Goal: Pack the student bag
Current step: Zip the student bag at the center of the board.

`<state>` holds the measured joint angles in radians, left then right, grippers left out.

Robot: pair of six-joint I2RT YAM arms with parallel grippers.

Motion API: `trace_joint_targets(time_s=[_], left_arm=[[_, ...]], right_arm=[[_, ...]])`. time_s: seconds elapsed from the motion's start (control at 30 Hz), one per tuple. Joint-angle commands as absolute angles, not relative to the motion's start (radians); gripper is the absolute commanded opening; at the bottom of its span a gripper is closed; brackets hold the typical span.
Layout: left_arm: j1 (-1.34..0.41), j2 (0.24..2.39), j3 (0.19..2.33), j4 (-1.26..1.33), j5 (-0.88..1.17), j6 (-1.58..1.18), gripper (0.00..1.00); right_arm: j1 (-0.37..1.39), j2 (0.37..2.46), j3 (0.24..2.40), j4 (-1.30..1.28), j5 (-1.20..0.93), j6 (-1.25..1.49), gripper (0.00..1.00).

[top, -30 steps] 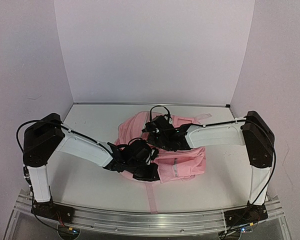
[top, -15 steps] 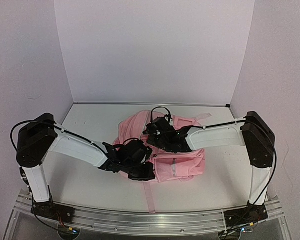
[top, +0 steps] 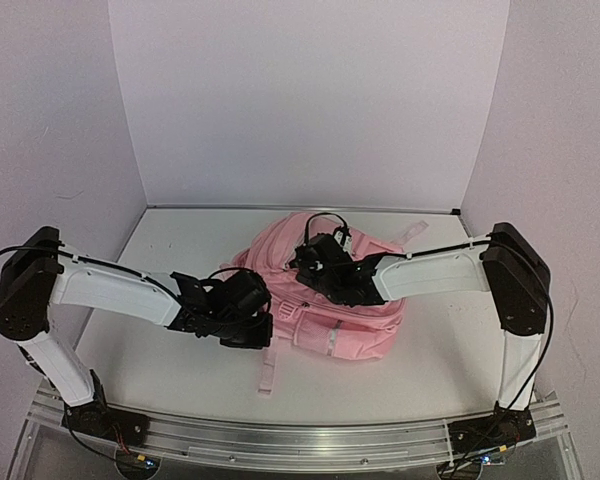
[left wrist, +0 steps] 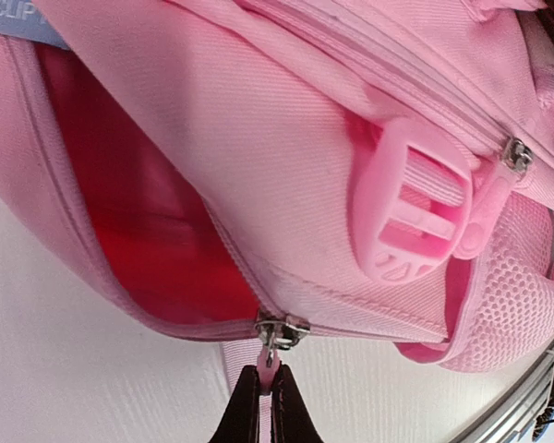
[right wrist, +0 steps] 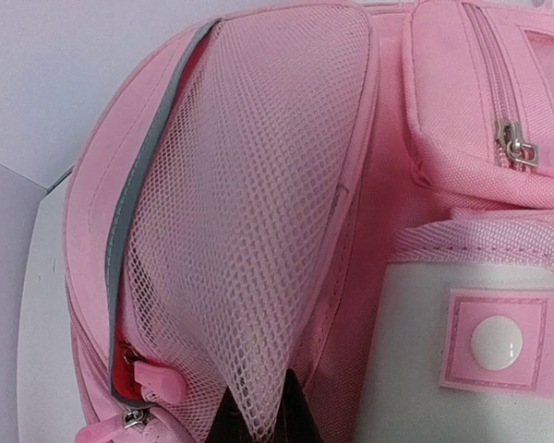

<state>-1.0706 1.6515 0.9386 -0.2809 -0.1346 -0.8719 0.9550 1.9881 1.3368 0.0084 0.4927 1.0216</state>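
Mid-way across the tabletop [top: 460, 370], the left gripper [left wrist: 266, 392] is clamped tight on the zipper pull [left wrist: 270, 355] of the student bag [top: 340, 310], running the zip. The right gripper [right wrist: 258, 411], closed, seemingly nips the mesh pocket [right wrist: 249, 212] to steady it.

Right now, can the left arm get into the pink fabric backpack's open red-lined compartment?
Probably yes, once freed: the red-lined compartment gapes unobstructed just ahead, but the left tool is shut on its pink zipper pull.
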Motion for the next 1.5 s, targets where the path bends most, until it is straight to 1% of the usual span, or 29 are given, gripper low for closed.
trace_joint_targets(time_s=[0.0,0.17,0.4,0.53,0.57,0.6,0.63,0.67,0.73,0.8,0.87,0.97,1.13,1.23,1.37,1.47], left_arm=[[-0.965,1.589,0.891,-0.416,-0.231,-0.81,0.0],[-0.848,1.581,0.882,-0.38,-0.224,-0.707,0.0],[-0.71,1.568,0.87,-0.307,-0.234,-0.573,0.0],[-0.703,1.559,0.881,-0.222,-0.114,-0.461,0.0],[-0.703,1.555,0.88,-0.2,-0.075,-0.436,0.0],[-0.703,1.551,0.875,-0.184,-0.042,-0.421,0.0],[-0.703,1.544,0.868,-0.168,-0.002,-0.41,0.0],[-0.703,1.537,0.859,-0.156,0.04,-0.399,0.0],[-0.703,1.516,0.839,-0.137,0.099,-0.393,0.0],[-0.702,1.493,0.819,-0.123,0.13,-0.393,0.0],[-0.703,1.469,0.803,-0.12,0.142,-0.401,0.0],[-0.703,1.438,0.784,-0.127,0.121,-0.429,0.0],[-0.703,1.429,0.784,-0.149,0.086,-0.49,0.0],[-0.701,1.431,0.79,-0.154,0.092,-0.507,0.0],[-0.701,1.427,0.788,-0.16,0.084,-0.515,0.0],[-0.701,1.424,0.787,-0.169,0.078,-0.522,0.0]], right_arm=[[0.915,1.915,1.31,0.067,0.577,0.929,0.0],[0.916,1.846,1.2,0.214,0.467,0.798,0.0],[0.914,1.76,1.108,0.266,0.365,0.626,0.0],[0.919,1.717,1.084,0.286,0.241,0.474,0.0],[0.927,1.702,1.078,0.289,0.214,0.431,0.05],[0.937,1.686,1.075,0.29,0.196,0.393,0.13],[0.952,1.665,1.075,0.289,0.186,0.363,0.24],[0.968,1.649,1.077,0.286,0.185,0.326,0.32],[1.009,1.618,1.086,0.263,0.19,0.271,0.54],[1.054,1.603,1.097,0.235,0.209,0.23,0.66],[1.113,1.605,1.103,0.22,0.224,0.201,0.71],[1.164,1.639,1.105,0.216,0.231,0.189,0.72],[1.199,1.788,1.167,0.212,0.209,0.18,0.56],[1.209,1.86,1.222,0.207,0.226,0.175,0.52],[1.227,1.936,1.272,0.192,0.252,0.158,0.5],[1.241,1.975,1.291,0.179,0.264,0.15,0.45]])
